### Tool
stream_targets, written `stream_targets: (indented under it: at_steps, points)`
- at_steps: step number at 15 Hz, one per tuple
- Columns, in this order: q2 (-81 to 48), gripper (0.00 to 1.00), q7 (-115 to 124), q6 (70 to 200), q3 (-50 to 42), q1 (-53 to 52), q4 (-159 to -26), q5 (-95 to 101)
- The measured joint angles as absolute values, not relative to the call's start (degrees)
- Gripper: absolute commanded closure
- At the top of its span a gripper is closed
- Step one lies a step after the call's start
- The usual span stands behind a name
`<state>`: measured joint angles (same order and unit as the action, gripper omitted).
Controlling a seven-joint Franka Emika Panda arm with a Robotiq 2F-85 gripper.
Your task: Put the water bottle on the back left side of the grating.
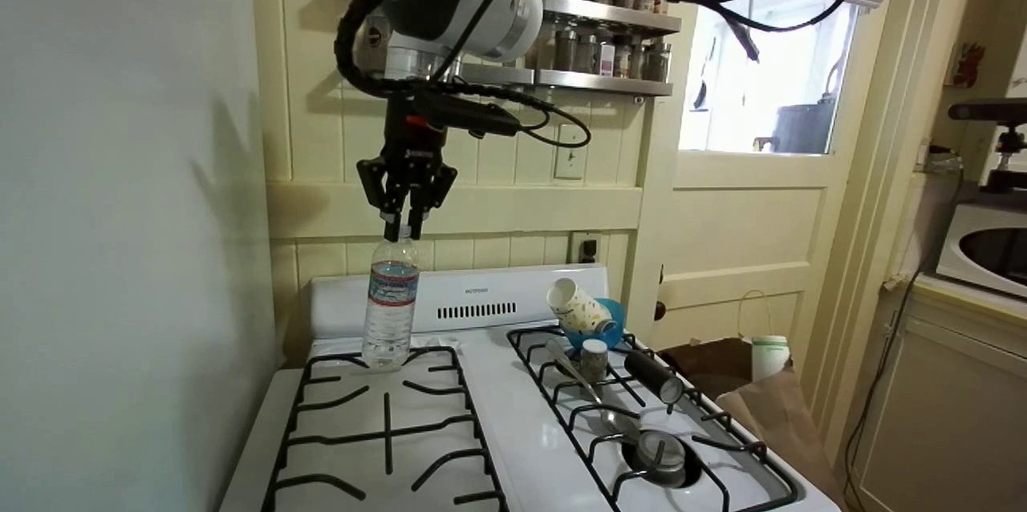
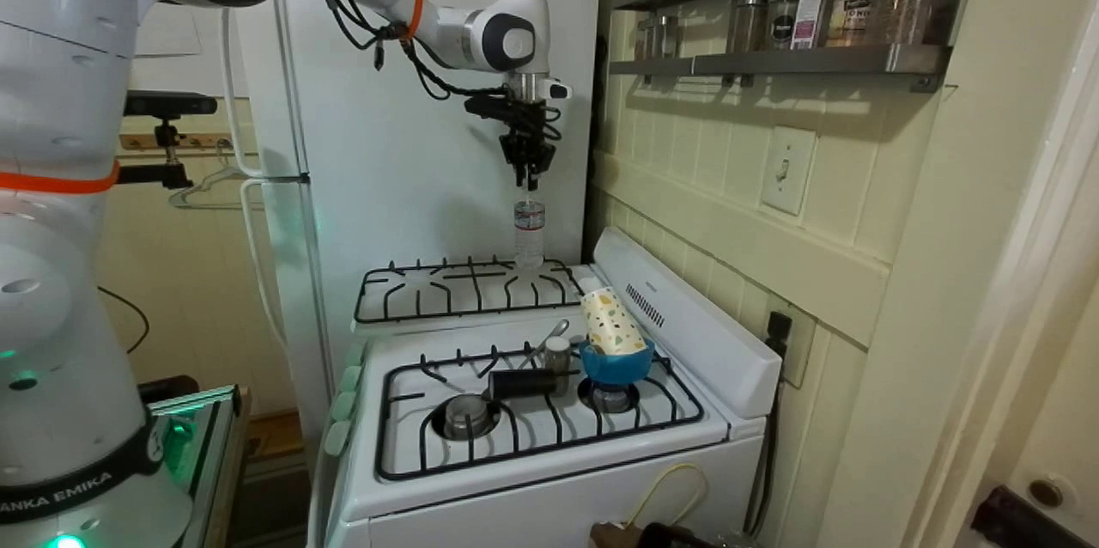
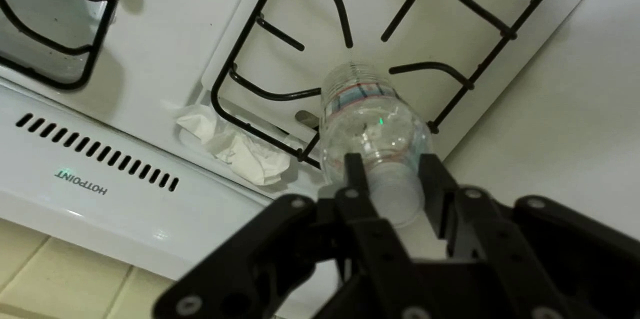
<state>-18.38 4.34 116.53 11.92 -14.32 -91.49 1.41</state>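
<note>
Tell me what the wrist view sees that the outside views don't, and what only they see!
Only the wrist view clearly shows the crumpled white paper-like wad.

Only the exterior views show the spotted white cup, round blue bowl and glass spice jars.

All share the clear plastic water bottle, black two-fingered gripper holding its top, and black iron grating.

HOTPOINT stands in dark capitals on the stove panel [image 3: 117,206], tilted and upside down in the wrist view; in both exterior views the mark is very small. In an exterior view, white capitals on the robot's black band [image 2: 81,485] read ANKA EMIKA, cut off at the left edge. On a jar [image 2: 854,7], ONI can be made out. Print on the bottle [image 1: 391,295] is too blurred to read.
</note>
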Motion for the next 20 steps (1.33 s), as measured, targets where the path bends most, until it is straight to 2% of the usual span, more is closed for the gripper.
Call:
stream_targets:
  at_steps: [17,18,19,20]
  points:
    - [-25.4,0.92,3.9,110.2,11.5,-17.2,-83.9,5.1]
    - [-25.7,0.43,3.7,110.2,11.5,-17.3,-83.8,5.1]
    - [-25.9,0.43,3.5,110.1,11.5,-17.3,-83.6,5.1]
    - [-26.1,0.38,3.3,109.9,11.4,-17.3,-83.4,5.1]
